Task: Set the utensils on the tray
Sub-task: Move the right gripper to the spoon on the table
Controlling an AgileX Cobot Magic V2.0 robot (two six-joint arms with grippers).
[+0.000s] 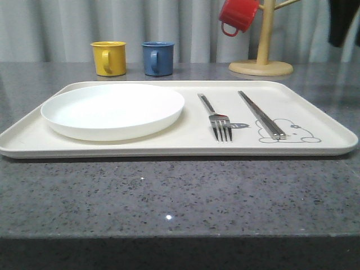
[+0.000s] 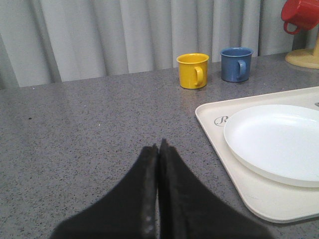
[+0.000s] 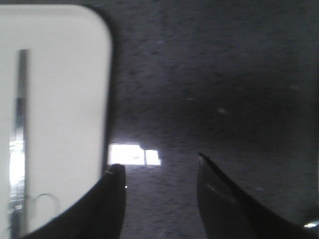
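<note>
Speckled grey stone table (image 1: pixel 180 197), cream rounded tray (image 1: pixel 315 147), slim steel fork (image 1: pixel 216 119), flat chopsticks (image 1: pixel 260 113)

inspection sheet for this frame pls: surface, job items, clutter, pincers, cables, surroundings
Surface: grey speckled countertop, no spills seen.
Job's things: cream tray lies flat; fork and chopsticks lie on it, side by side and apart, right of the white plate. A small shiny piece shows beside the fork's tines; cannot tell what it is. No spoon seen.
Clutter: yellow mug and blue mug stand behind the tray; red mug hangs on a wooden mug tree.
Pincers: left pincer shut, empty, over bare counter left of the tray; right pincer open, empty, above the counter beside the tray's corner.
Cables: nothing seen.
Surroundings: grey curtain behind the counter.
</note>
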